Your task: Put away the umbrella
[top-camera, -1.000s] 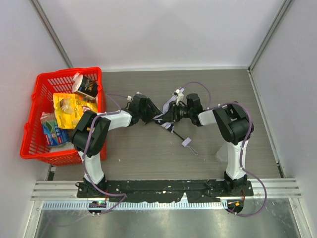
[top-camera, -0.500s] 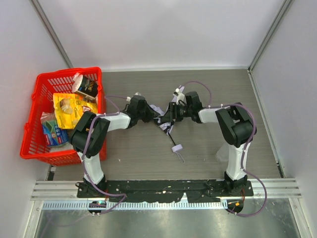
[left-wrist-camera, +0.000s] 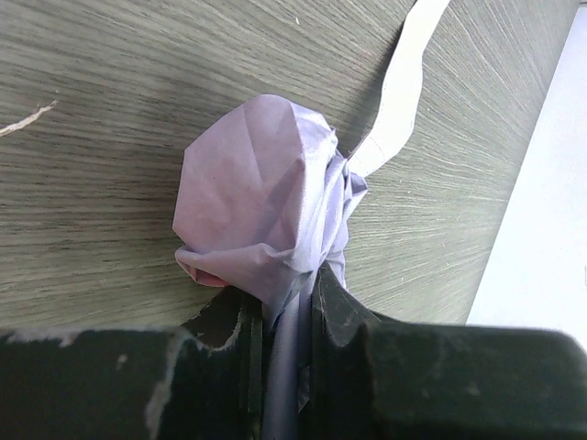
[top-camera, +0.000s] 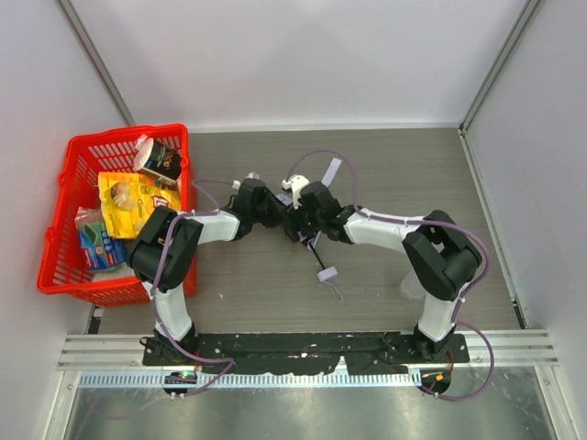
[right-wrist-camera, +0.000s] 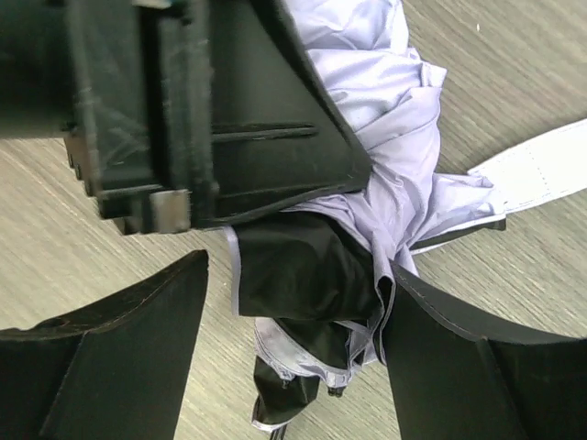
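Note:
The umbrella's (top-camera: pixel 295 225) pale lavender canopy lies bunched at mid-table between my two grippers. Its thin black shaft (top-camera: pixel 318 257) runs toward me to the small grey handle (top-camera: pixel 327 273) with its wrist strap. A pale closure strap (top-camera: pixel 330 170) sticks out behind. My left gripper (top-camera: pixel 273 213) is shut on a fold of the canopy (left-wrist-camera: pixel 261 206), pinched between the jaws (left-wrist-camera: pixel 293 307). My right gripper (right-wrist-camera: pixel 298 275) is open, its fingers on either side of the canopy's lavender fabric and black lining (right-wrist-camera: pixel 303 275), close against the left gripper (right-wrist-camera: pixel 211 110).
A red basket (top-camera: pixel 57 261) stands at the table's left edge, holding a yellow snack bag (top-camera: pixel 128 197), a dark packet (top-camera: pixel 163 163) and a blue-green pack (top-camera: pixel 96 243). White walls close the back and both sides.
My right gripper has moved left across the canopy until it sits against the left gripper. The umbrella's handle swung left and nearer early on, then stayed put. The left gripper has barely moved.

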Action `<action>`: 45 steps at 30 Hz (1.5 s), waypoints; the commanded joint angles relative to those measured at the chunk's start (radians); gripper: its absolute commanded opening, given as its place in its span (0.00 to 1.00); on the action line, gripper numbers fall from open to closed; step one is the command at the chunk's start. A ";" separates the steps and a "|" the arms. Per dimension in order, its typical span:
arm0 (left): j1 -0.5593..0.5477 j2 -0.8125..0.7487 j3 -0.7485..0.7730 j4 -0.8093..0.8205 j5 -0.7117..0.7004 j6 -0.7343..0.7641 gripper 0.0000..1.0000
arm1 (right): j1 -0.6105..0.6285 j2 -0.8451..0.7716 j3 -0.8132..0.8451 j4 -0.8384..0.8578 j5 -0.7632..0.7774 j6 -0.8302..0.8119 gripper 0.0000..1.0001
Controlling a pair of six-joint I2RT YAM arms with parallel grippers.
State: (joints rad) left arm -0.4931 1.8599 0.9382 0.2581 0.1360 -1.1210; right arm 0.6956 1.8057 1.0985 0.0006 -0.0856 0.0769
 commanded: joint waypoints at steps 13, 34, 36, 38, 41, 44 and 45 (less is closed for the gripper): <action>-0.009 0.101 -0.050 -0.313 0.008 -0.007 0.00 | 0.228 0.214 -0.035 0.207 0.696 -0.158 0.63; -0.007 0.050 -0.039 -0.289 -0.033 0.099 0.56 | -0.166 0.175 -0.201 0.305 -0.422 0.182 0.01; -0.007 0.051 -0.041 -0.310 -0.052 0.115 0.56 | -0.209 0.201 -0.210 0.351 -0.500 0.237 0.01; -0.007 0.045 -0.050 -0.319 -0.073 0.125 0.57 | -0.240 0.222 -0.215 0.409 -0.571 0.302 0.01; -0.007 0.061 -0.049 -0.324 -0.085 0.133 0.54 | -0.254 0.260 -0.190 0.446 -0.660 0.374 0.01; -0.006 0.076 -0.042 -0.309 -0.069 0.130 0.38 | -0.261 0.306 -0.157 0.463 -0.724 0.437 0.01; -0.007 0.079 -0.047 -0.298 -0.069 0.128 0.29 | -0.263 0.314 -0.149 0.469 -0.739 0.470 0.01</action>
State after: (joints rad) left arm -0.4984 1.8576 0.9558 0.2012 0.0776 -1.1164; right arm 0.4511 2.0270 0.9524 0.5816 -0.6994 0.3847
